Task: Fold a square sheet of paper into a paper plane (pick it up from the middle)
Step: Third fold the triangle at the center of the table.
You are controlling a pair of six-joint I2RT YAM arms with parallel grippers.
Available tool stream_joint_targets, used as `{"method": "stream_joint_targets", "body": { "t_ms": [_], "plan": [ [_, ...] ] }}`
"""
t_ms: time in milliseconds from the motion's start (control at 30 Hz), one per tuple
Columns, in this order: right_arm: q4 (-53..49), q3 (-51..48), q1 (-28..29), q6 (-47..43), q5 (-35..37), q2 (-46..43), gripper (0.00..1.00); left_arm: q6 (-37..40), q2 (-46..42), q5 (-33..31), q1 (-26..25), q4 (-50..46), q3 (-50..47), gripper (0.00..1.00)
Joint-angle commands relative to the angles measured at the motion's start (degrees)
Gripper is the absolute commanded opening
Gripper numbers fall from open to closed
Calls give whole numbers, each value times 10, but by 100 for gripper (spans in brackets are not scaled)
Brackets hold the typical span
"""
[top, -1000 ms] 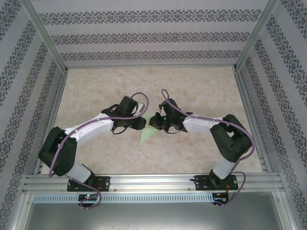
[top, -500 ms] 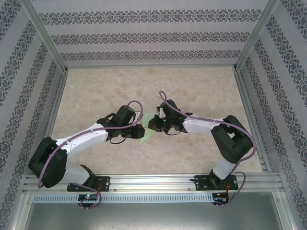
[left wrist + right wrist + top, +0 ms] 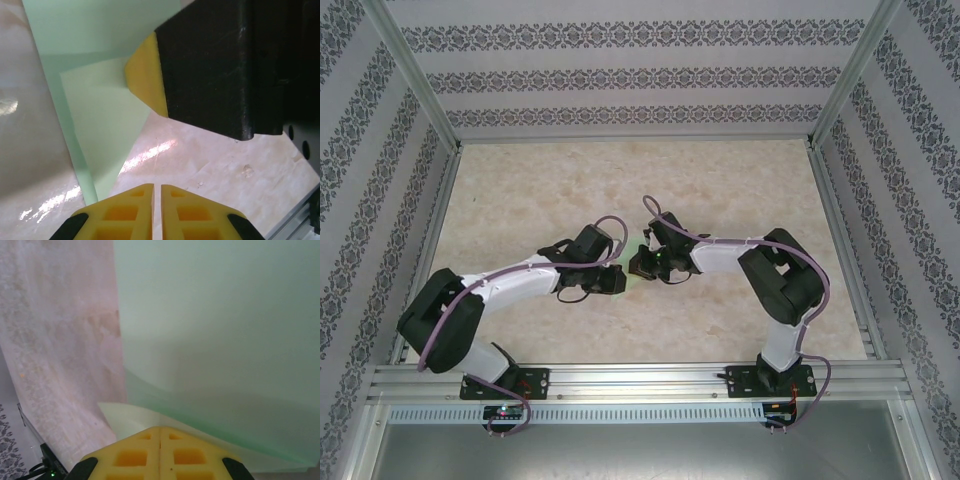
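**Mid-fold, both arms at the paper.** The square sheet of paper, pale green and carrying diagonal folds that narrow it toward a point, lies about the middle of the worktop. One layer appears lifted off the surface.

We see the right end effector clenched, its tips against the raised fold. Whether a layer is nipped between them we cannot tell. The left end effector is likewise clenched, grasping nothing visible, its tips just beside the sheet's narrow end.

We judge the step in hand to be an intermediate fold, being pressed or creased between the two arms. The next move calls for keeping the layers aligned while a tip runs along the crease, without dragging the thin paper.
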Motion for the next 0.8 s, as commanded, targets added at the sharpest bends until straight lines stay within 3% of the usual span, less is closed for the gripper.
{"method": "stream_joint_targets", "body": {
  "t_ms": [0, 500, 767],
  "plan": [
    [4, 0, -8, -14, 9, 18, 5, -3, 21, 6, -15, 31, 25, 15],
    [4, -15, -10, -13, 20, 28, 5, 8, 107, -2, -26, 63, 27, 17],
    [5, -13, -12, -11, 22, 33, 5, 8, 93, -19, -26, 63, -29, 15]
  ]
}}
